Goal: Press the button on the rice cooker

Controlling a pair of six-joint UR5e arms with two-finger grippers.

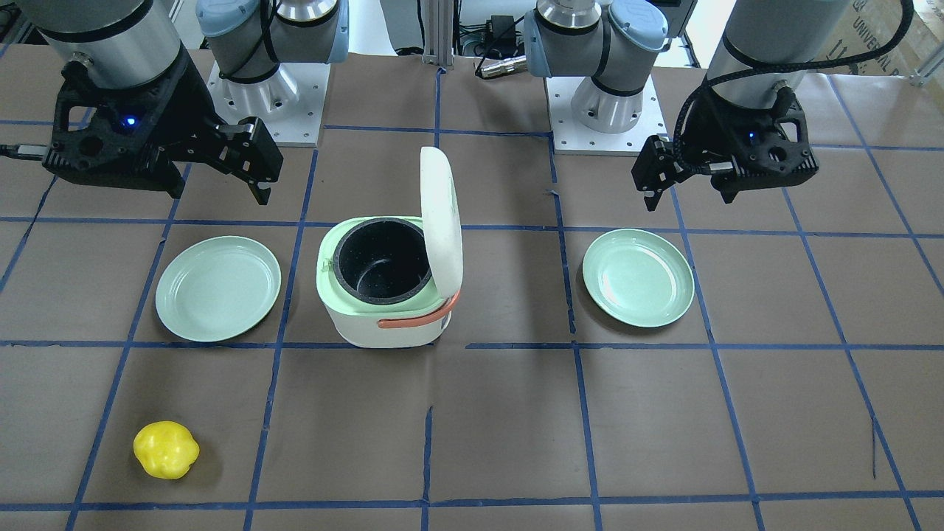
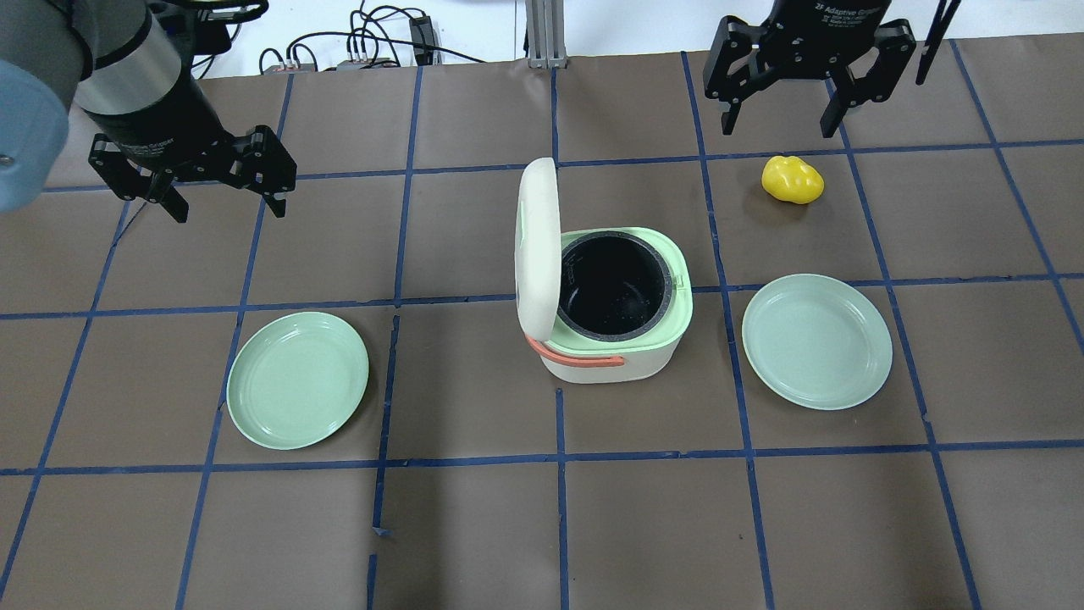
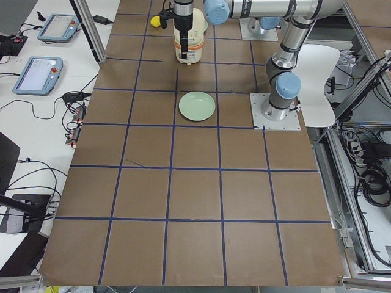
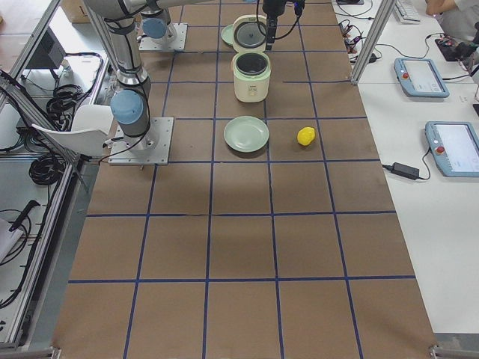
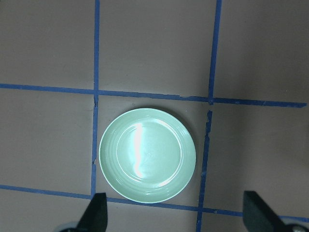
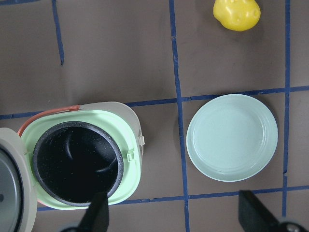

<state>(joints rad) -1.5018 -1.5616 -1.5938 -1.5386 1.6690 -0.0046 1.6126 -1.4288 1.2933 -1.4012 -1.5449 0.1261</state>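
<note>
Overhead exterior, showing rice cooker [image 2: 644, 360] with lid [image 2: 538, 246] standing up, catching left gripper [image 2: 230, 207] hovering, jaws spread wide, right gripper [image 2: 776, 127] hanging likewise spread near yellow lump [image 2: 792, 180].

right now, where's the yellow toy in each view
Front-facing: yellow toy lower left.
Overhead: toy upper right.
Exterior left: toy top edge, tiny.
Exterior right: toy upper, right of centre.
Left wrist: not in it.
Right wrist: toy top right.
Landmark: open rice cooker, mid-table.
</note>
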